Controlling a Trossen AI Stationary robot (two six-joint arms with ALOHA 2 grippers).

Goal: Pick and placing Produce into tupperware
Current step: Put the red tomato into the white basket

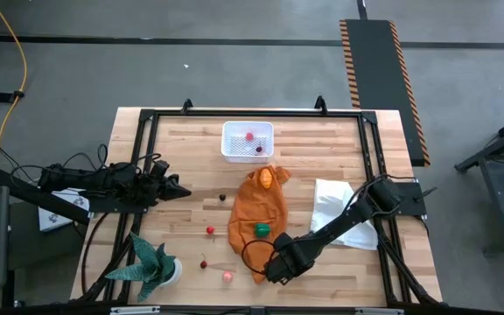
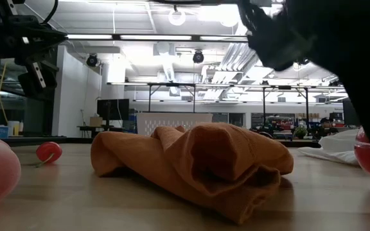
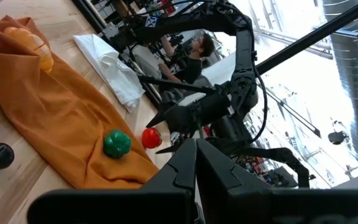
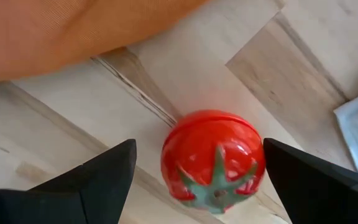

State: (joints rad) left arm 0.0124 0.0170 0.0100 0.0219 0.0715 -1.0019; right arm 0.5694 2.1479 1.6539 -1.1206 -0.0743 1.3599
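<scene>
A red toy tomato (image 4: 213, 162) with a green calyx rests on the wooden table, just off the near end of the orange cloth (image 1: 259, 210). My right gripper (image 4: 199, 146) (image 1: 274, 267) is open, with one finger on each side of the tomato. The white tub (image 1: 248, 142) stands toward the far edge with red pieces inside. An orange piece (image 1: 268, 175) and a green piece (image 1: 262, 229) lie on the cloth. A dark cherry (image 1: 222, 198), red pieces (image 1: 210, 230) and a pink one (image 1: 227, 276) lie on bare wood. My left gripper (image 1: 182, 191) waits shut at the table's left. My right gripper comes at the tomato nearly straight down, and the tomato sits on the table between its fingers. One finger (image 4: 297, 177) stands right beside the tomato's side (image 4: 260, 163). I cannot tell whether it touches; the other finger (image 4: 104, 174) is apart.
A white cloth (image 1: 344, 214) lies at the table's right under my right arm. A green spiky potted plant (image 1: 151, 267) stands at the near left corner. A black frame (image 1: 147, 118) runs round the table's edges. A person (image 3: 197, 50) shows in the room beyond.
</scene>
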